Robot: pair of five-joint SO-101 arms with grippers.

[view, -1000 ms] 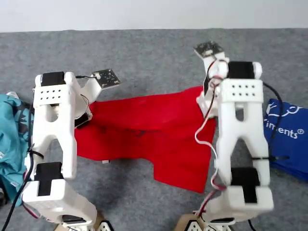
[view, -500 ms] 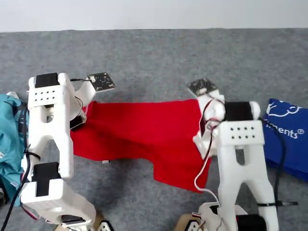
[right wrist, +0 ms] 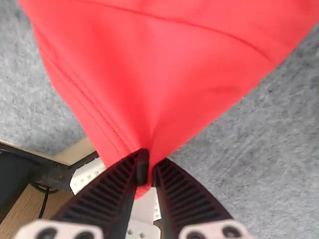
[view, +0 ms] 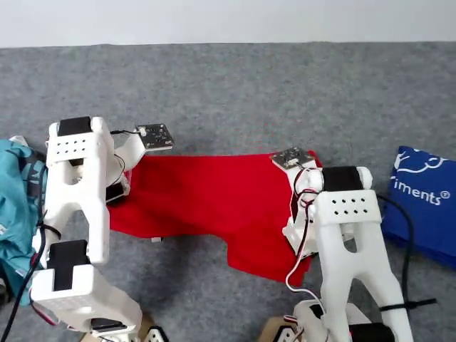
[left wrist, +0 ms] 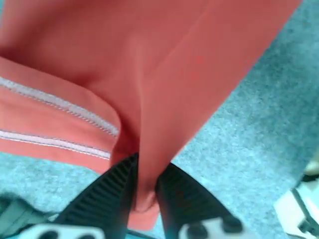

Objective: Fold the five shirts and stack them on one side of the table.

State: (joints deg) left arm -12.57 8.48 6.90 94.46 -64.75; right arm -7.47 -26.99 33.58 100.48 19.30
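I see the red shirt (view: 214,206) spread across mid-table, partly folded over. Its ends toward 9 and 3 o'clock are each pinched and lifted. A teal shirt (view: 14,206) lies crumpled at 9 o'clock, and a blue printed shirt (view: 427,214) lies flat at 3 o'clock.

Light fell soft, even and bright over the grey table (view: 235,92). The red shirt (view: 214,199) threw only a faint shadow along its near edge. In the wrist views its folds shaded darkest where the left gripper (left wrist: 148,168) and the right gripper (right wrist: 147,161) pinched it
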